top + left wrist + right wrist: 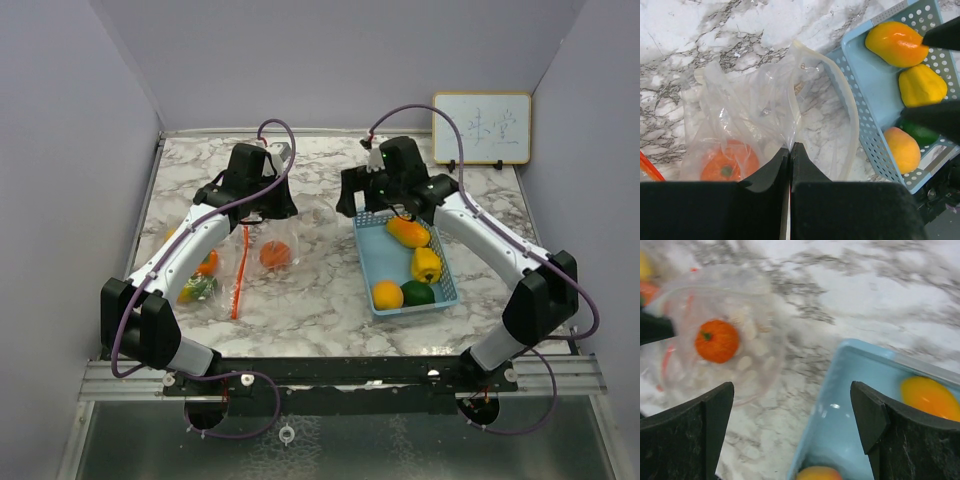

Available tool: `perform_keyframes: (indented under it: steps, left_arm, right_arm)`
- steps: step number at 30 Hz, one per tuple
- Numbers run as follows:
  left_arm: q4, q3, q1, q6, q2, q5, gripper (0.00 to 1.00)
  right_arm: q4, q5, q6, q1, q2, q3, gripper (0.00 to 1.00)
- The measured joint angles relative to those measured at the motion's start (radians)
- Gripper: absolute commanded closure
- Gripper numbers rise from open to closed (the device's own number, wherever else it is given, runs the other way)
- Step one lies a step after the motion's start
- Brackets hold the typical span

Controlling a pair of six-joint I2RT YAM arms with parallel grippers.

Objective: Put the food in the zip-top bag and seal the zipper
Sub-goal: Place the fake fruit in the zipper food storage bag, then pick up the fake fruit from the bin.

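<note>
A clear zip-top bag (pixel 268 245) lies on the marble table with another bag's red zipper strip (pixel 238 278) to its left. One orange tomato-like fruit (pixel 275 255) sits inside it, also seen in the left wrist view (pixel 730 164) and the right wrist view (pixel 716 341). My left gripper (pixel 790 146) is shut on the bag's rim (pixel 796 95) and holds the mouth up. My right gripper (pixel 792 425) is open and empty, above the far left corner of the blue basket (pixel 852 405). The basket holds an orange pepper (pixel 408 231), a yellow pepper (pixel 426 264), an orange (pixel 387 294) and a dark green piece (pixel 418 293).
Two more pieces of food, an orange one (pixel 208 262) and a green-yellow one (pixel 197 288), lie left of the bag, partly under my left arm. A small whiteboard (pixel 481 128) stands at the back right. Grey walls close in the table on three sides.
</note>
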Motion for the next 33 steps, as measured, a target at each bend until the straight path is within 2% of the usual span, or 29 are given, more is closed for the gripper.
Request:
perform_keyframes:
  steps: [4, 5, 16, 17, 18, 19, 21, 22, 27, 31, 33]
  left_arm:
    - [0.001, 0.0, 0.0, 0.0, 0.0, 0.002, 1.0]
    - [0.001, 0.0, 0.0, 0.0, 0.0, 0.003, 1.0]
    - [0.0, 0.0, 0.0, 0.007, 0.0, 0.003, 1.0]
    - [-0.001, 0.0, 0.0, 0.007, 0.0, 0.004, 1.0]
    - [-0.001, 0.0, 0.0, 0.007, 0.0, 0.003, 1.0]
    - [-0.001, 0.0, 0.0, 0.007, 0.0, 0.004, 1.0]
    - [-0.002, 0.0, 0.0, 0.007, 0.0, 0.003, 1.0]
    - [-0.002, 0.0, 0.0, 0.008, 0.0, 0.003, 1.0]
    - [-0.01, 0.0, 0.0, 0.011, 0.0, 0.004, 1.0]
    - [-0.018, 0.011, 0.0, 0.011, 0.001, 0.005, 1.0]
    - [-0.019, 0.02, 0.0, 0.011, 0.003, 0.008, 1.0]
  right_arm:
    - [-0.077, 0.191, -0.027, -0.069, -0.022, -0.011, 0.0]
    - [-0.129, 0.325, -0.066, -0.126, 0.008, -0.059, 0.0]
    - [-0.107, 0.516, -0.243, -0.126, 0.199, -0.174, 0.01]
    - [-0.105, 0.526, -0.248, -0.126, 0.209, -0.174, 0.04]
    - [-0.101, 0.531, -0.249, -0.127, 0.216, -0.175, 0.11]
    - [-0.094, 0.533, -0.251, -0.131, 0.225, -0.176, 0.25]
    - [-0.087, 0.532, -0.251, -0.133, 0.236, -0.176, 0.65]
    - [-0.087, 0.527, -0.254, -0.133, 0.237, -0.176, 0.73]
    - [-0.081, 0.486, -0.241, -0.133, 0.213, -0.181, 0.8]
    - [-0.107, 0.387, -0.228, -0.135, 0.116, -0.18, 0.8]
    - [-0.13, 0.285, -0.208, -0.133, 0.04, -0.164, 0.77]
